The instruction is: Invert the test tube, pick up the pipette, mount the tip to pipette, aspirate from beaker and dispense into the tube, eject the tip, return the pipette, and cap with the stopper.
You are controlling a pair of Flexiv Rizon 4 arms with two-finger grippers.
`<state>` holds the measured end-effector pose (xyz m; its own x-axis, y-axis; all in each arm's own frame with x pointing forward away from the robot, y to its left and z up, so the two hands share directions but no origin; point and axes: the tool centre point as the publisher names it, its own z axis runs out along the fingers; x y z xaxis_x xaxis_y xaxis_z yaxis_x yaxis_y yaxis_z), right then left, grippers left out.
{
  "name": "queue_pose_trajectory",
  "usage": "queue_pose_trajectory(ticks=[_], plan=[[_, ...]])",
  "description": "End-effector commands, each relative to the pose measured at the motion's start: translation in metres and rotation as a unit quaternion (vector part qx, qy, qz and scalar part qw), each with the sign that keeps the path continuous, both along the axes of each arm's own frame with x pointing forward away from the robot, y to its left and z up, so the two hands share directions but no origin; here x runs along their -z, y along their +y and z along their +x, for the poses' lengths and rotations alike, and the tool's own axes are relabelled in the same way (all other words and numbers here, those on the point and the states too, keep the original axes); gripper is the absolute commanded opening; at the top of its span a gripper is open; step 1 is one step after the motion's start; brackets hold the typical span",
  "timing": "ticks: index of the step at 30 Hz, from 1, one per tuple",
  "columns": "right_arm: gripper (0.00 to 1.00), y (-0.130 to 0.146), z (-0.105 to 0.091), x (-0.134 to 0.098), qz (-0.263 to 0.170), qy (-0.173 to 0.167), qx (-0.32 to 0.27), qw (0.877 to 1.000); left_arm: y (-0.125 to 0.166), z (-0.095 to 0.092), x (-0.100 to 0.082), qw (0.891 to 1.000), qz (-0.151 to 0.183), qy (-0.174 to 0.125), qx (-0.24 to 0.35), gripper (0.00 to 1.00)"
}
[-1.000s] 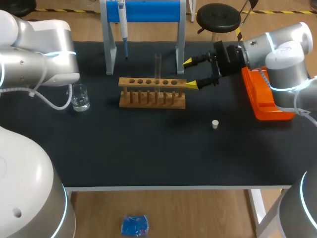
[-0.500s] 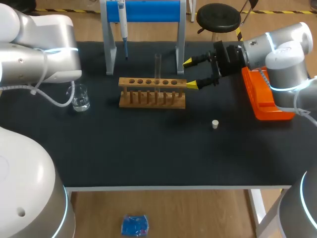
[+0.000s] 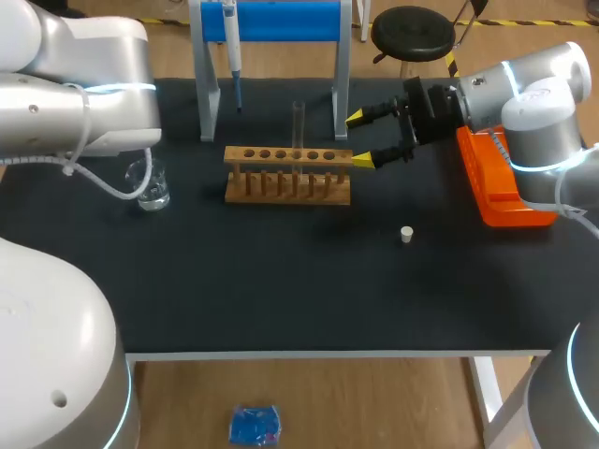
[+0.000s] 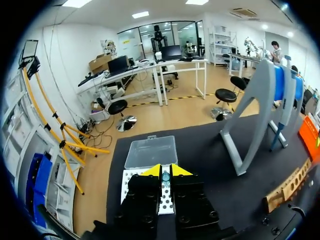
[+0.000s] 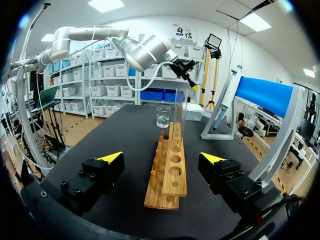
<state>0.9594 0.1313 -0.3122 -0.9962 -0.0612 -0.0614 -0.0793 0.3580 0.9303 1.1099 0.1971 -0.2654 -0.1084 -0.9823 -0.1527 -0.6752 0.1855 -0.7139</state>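
Observation:
A clear test tube stands upright in the wooden rack. My right gripper is open at the rack's right end, and in its wrist view the rack lies ahead between the spread fingers of the right gripper, with the tube farther along. The pipette hangs on the blue stand. A glass beaker sits left of the rack. A white stopper lies on the mat. My left gripper is shut above a white tip box with a clear lid.
An orange box sits at the table's right side under my right arm. The stand's grey legs rise behind the rack. My left arm's bulk hangs over the table's back left corner, beside the beaker.
My left arm has shifted a little toward the back and right in the head view. The right arm, tube, rack and stopper have not moved.

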Motion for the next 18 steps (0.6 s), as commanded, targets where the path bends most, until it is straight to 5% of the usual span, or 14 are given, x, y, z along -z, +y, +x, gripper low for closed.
queue_pose_trajectory(ticks=[1, 18], plan=[[1.0, -0.001, 0.001, -0.001, -0.001, 0.001, -0.002, 1.0, -0.011, -0.027, -0.032, 0.999, -0.007, 0.008, 0.038, 0.0], [1.0, -0.001, 0.001, -0.001, -0.001, 0.001, -0.002, 1.0, -0.131, -0.123, -0.105, 0.967, -0.015, 0.011, 0.252, 0.0]])
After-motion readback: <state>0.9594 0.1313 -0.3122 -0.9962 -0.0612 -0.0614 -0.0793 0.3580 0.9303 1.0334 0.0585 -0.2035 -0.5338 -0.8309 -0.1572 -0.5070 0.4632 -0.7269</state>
